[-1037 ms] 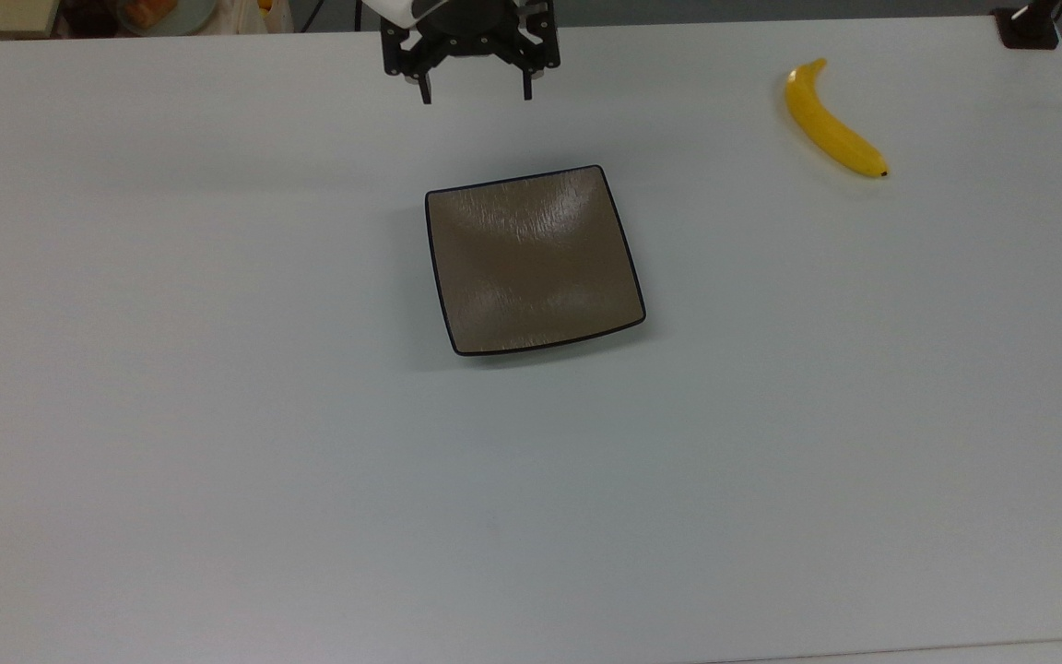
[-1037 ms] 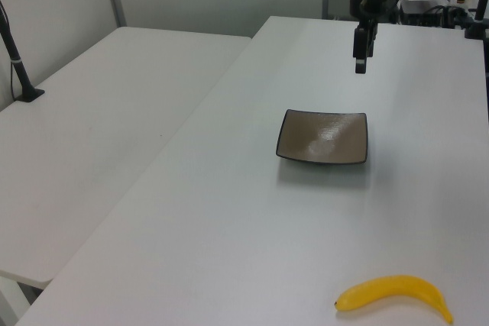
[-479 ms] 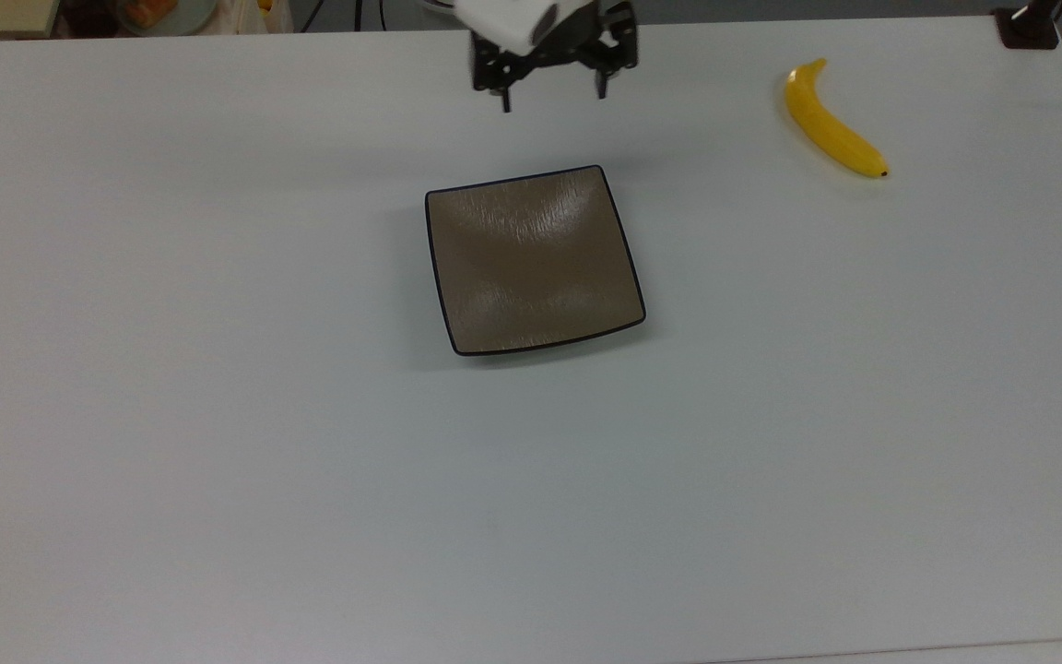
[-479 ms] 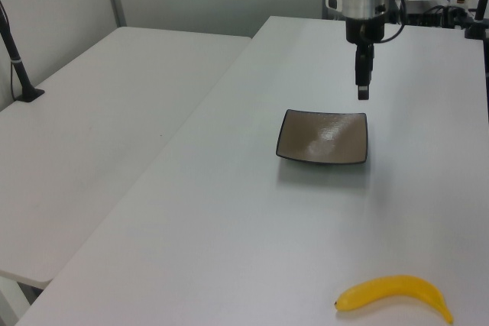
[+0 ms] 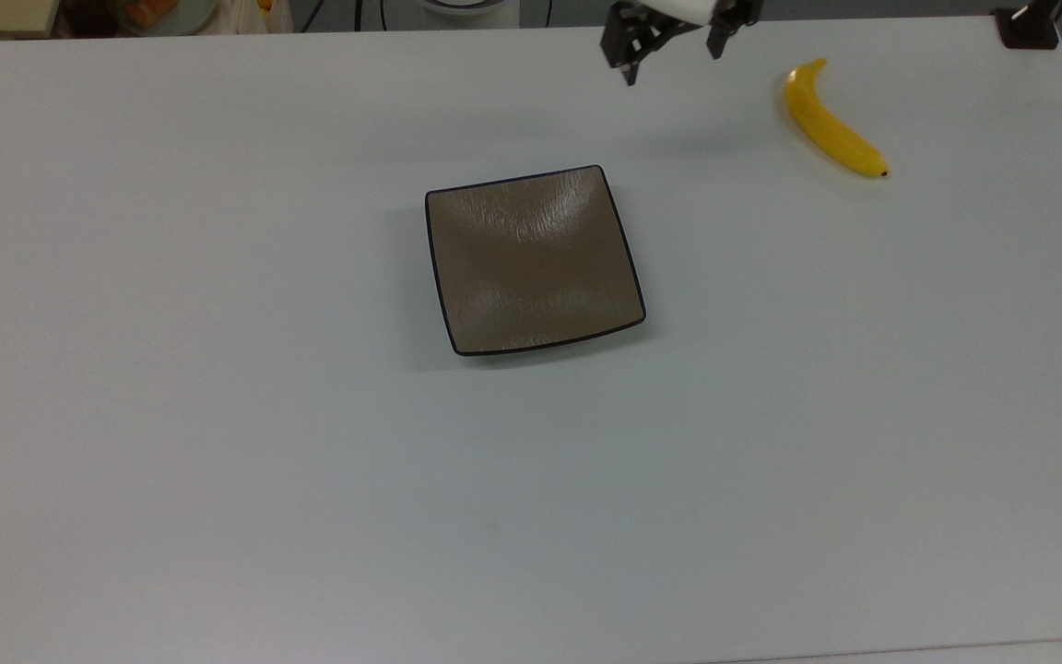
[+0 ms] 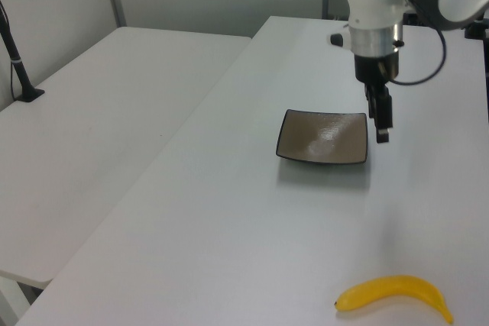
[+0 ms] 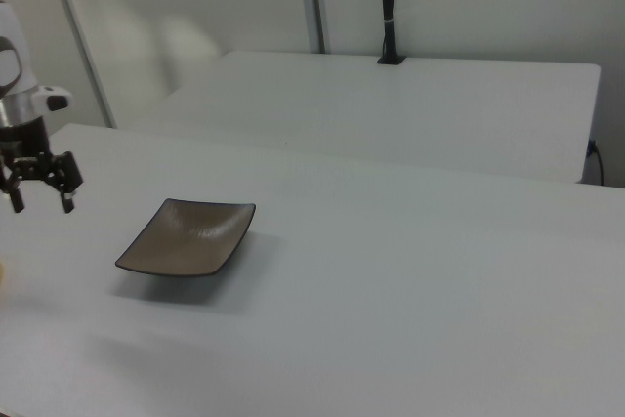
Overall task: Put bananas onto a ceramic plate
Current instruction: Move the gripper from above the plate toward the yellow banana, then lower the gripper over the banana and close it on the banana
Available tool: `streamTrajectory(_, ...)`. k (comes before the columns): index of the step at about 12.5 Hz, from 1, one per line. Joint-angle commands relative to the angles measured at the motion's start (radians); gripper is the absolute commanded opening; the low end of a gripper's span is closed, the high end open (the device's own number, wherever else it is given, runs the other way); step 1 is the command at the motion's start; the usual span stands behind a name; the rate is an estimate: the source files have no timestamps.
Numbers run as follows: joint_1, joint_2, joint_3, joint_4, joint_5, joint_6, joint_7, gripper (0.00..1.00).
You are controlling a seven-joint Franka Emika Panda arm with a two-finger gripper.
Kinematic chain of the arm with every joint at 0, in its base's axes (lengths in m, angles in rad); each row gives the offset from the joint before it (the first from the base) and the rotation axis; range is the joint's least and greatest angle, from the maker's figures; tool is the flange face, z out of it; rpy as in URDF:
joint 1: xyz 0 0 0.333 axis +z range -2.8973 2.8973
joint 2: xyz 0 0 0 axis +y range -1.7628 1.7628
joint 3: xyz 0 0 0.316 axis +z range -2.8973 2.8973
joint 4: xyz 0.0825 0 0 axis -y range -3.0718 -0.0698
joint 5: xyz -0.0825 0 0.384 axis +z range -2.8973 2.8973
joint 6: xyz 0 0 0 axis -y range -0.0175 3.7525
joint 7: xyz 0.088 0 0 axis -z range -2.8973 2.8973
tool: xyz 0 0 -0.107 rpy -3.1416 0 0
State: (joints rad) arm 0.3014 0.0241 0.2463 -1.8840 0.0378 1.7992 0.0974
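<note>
Bananas? Just one banana [image 5: 833, 121], lying flat on the white table [image 5: 218, 415], off to the gripper's [image 5: 672, 57] right in the top view and a touch nearer the camera. Gripper hangs above the table, fingers apart, nothing held. The ceramic plate [image 5: 532, 261] sits empty, down-left of it in the top view. This looks like the approach step; next it needs to centre over the fruit, drop, and close across its width.

The yellow banana [image 5: 832, 121] lies flat on the tabletop [image 5: 218, 415], well apart from the empty square brown plate [image 5: 532, 259].
</note>
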Motion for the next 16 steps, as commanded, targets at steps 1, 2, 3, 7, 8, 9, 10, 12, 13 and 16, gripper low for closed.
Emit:
streamTrajectory(1,0.074,-0.015,0.045,-0.056,0.020,0.072,0.069,1.00)
streamTrajectory(2,0.099,-0.007,0.060,-0.070,0.020,0.113,0.117,1.00)
streamTrajectory(3,0.104,0.002,0.080,-0.081,0.022,0.152,0.145,1.00)
streamTrajectory(7,0.162,0.080,0.096,-0.095,0.085,0.299,0.189,1.00)
streamTrajectory(8,0.174,0.109,0.100,-0.093,0.086,0.311,0.197,1.00)
streamTrajectory(9,0.197,0.128,0.105,-0.095,0.088,0.345,0.200,1.00)
streamTrajectory(10,0.214,0.154,0.106,-0.095,0.089,0.374,0.206,1.00)
streamTrajectory(12,0.255,0.218,0.106,-0.092,0.088,0.422,0.240,1.00)
streamTrajectory(13,0.260,0.240,0.106,-0.089,0.085,0.437,0.240,1.00)
streamTrajectory(16,0.286,0.302,0.106,-0.081,0.071,0.485,0.242,1.00)
